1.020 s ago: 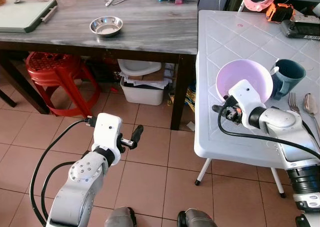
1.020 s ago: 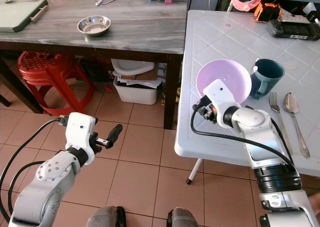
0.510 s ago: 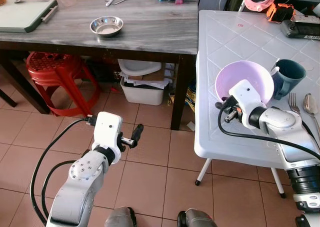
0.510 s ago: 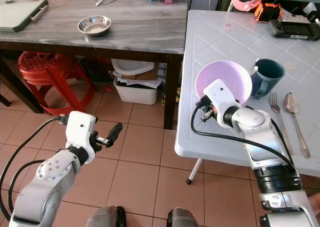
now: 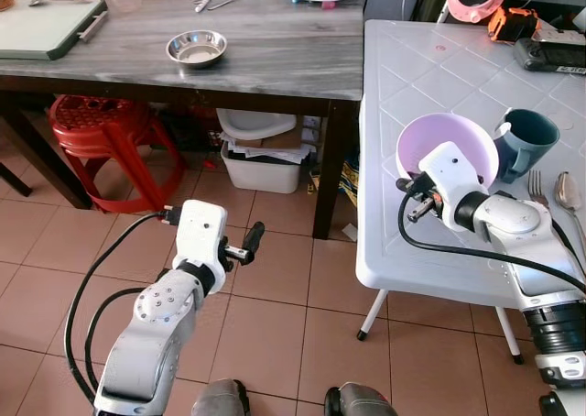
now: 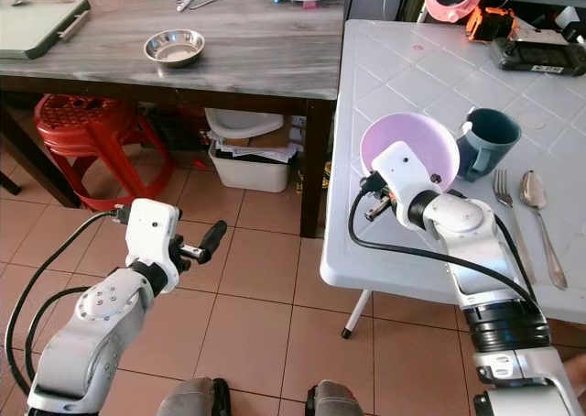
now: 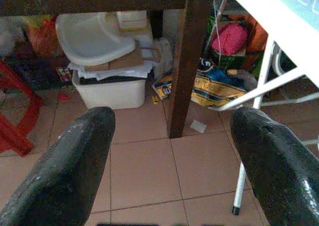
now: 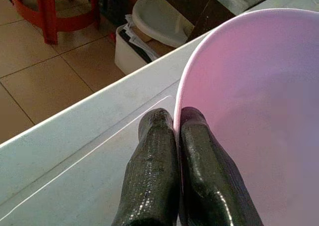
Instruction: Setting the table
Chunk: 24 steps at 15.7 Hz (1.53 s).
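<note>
The right gripper (image 8: 175, 136) is pinched nearly shut on the rim of a pink bowl (image 5: 447, 143). One black finger lies inside the bowl and the other outside, with the thin wall caught between them. The bowl sits at centre right of the head views, tipped up on the white table (image 5: 403, 77), near that table's left edge. Just to its right stands a dark teal mug (image 5: 526, 137), touching or nearly touching the bowl. A fork (image 6: 506, 210) and a spoon (image 6: 538, 205) lie side by side further right on the white table.

The left gripper (image 5: 245, 244) is at lower left of the head views, over the tiled floor (image 5: 265, 288), well apart from both tables. Its fingers (image 7: 82, 151) are spread wide and hold nothing.

At upper left is a grey wooden table (image 5: 275, 49) with a small steel bowl (image 5: 196, 46) on it. Under that table are a red stool (image 5: 96, 127) and a white bin (image 5: 261, 164).
</note>
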{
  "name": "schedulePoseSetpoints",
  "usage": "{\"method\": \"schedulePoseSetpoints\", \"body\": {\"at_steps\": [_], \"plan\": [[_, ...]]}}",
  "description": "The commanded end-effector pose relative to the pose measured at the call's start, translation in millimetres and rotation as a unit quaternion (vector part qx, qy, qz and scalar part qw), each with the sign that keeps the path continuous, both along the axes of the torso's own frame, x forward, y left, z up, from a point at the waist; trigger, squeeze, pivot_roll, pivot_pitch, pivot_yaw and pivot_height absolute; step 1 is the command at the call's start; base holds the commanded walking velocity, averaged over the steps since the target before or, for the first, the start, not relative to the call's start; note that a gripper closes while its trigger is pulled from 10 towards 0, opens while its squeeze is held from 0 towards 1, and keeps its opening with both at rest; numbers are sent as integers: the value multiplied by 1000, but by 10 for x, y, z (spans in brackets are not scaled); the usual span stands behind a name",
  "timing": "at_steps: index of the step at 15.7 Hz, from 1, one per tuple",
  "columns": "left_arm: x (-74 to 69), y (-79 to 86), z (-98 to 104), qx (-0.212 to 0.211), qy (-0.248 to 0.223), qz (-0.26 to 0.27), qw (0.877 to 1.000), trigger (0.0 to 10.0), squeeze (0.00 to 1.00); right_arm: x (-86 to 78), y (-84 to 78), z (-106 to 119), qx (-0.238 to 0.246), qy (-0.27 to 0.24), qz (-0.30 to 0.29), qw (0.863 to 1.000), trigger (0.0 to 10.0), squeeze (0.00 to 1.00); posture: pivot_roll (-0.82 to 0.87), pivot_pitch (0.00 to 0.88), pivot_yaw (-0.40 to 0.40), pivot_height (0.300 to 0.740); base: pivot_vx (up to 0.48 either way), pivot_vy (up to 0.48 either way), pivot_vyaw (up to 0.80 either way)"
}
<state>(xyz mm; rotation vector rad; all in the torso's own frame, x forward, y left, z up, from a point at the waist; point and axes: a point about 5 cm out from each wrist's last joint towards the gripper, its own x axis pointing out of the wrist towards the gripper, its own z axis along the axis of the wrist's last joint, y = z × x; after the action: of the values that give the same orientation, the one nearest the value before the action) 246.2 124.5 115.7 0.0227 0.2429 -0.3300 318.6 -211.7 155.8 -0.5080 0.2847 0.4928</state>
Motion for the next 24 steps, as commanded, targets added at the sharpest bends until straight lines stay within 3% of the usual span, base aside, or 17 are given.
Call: {"method": "schedulePoseSetpoints", "body": {"at_steps": [1, 3, 4, 5, 6, 10, 11, 14, 18, 24], "plan": [[26, 42, -10, 6, -2, 14, 1000, 10000, 0, -9, 35, 4, 5, -15, 3, 1000, 0, 0, 7, 48, 11, 740, 0, 0, 0], [61, 68, -20, 6, -4, 31, 999, 10000, 0, -1, 136, 132, 39, -76, 8, 996, 0, 0, 3, 35, 12, 740, 0, 0, 0], [78, 75, -24, 2, -5, 39, 999, 10000, 0, -27, 207, 204, 61, -111, 13, 992, 1137, 0, -4, 24, 7, 740, 0, 0, 0], [101, 77, -33, -2, -6, 44, 999, 10000, 0, -60, 271, 245, 91, -138, 7, 986, 8980, 0, -8, 11, 5, 740, 0, 0, 0], [120, 66, -42, -4, -8, 45, 999, 10000, 0, -92, 312, 242, 98, -157, 0, 983, 10000, 0, -12, 0, 4, 740, 0, 0, 0], [218, 38, 8, -35, -48, 70, 996, 10000, 0, -185, 345, 197, 135, -223, -77, 962, 10000, 0, -15, 0, 0, 740, 0, 480, 0], [259, 46, 71, -45, -83, 87, 992, 10000, 0, -200, 340, 203, 150, -238, -101, 954, 10000, 0, -17, 0, 2, 740, 0, 480, 0], [356, 69, 174, -47, -129, 110, 984, 10000, 0, -215, 406, 256, 179, -260, -122, 941, 10000, 0, -26, 0, 15, 740, 0, 476, 0], [414, 48, 199, -36, -159, 104, 981, 10000, 0, -249, 487, 213, 195, -265, -142, 934, 10000, 0, -32, 0, 20, 740, 0, 469, 0], [407, -34, 149, -47, -161, 99, 981, 10000, 0, -294, 524, 164, 204, -257, -152, 932, 10000, 0, -36, 0, 19, 740, 0, 450, 0]]}}
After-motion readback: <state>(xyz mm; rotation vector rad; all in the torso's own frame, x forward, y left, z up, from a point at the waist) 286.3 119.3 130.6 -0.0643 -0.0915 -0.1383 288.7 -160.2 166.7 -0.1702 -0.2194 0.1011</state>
